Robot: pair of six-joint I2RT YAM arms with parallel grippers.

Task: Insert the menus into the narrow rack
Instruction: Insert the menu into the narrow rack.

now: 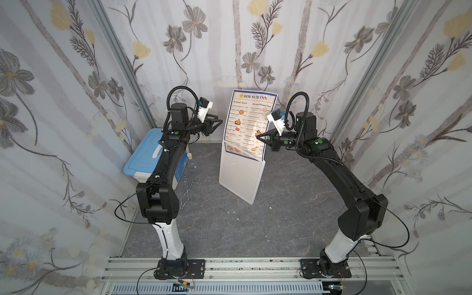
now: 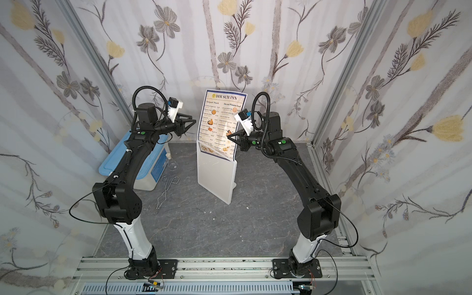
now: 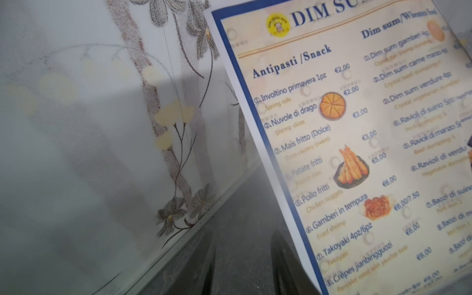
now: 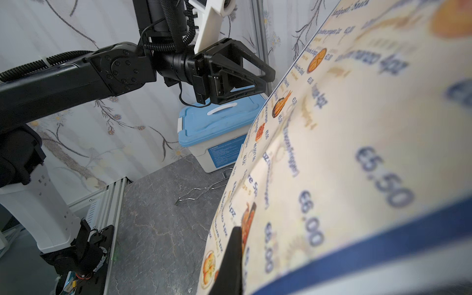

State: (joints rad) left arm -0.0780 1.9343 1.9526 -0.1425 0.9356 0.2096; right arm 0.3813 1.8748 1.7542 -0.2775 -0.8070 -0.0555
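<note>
The menu [image 1: 249,115] stands nearly upright, its lower end tucked in the rack [image 1: 240,176] on the worktop [image 1: 217,224]. The right gripper [image 1: 258,137] pinches its right edge. The left gripper [image 1: 220,121] hangs parted and empty just beside the left edge.

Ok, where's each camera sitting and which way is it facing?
Top views: high in front, looking down and inward; left arm, right arm, menu, rack.
Left wrist: on left arm, facing the menu's print; own parts a dark blur.
Right wrist: on right arm, looking across the menu at the left gripper; own finger shows.
All share the menu.
</note>
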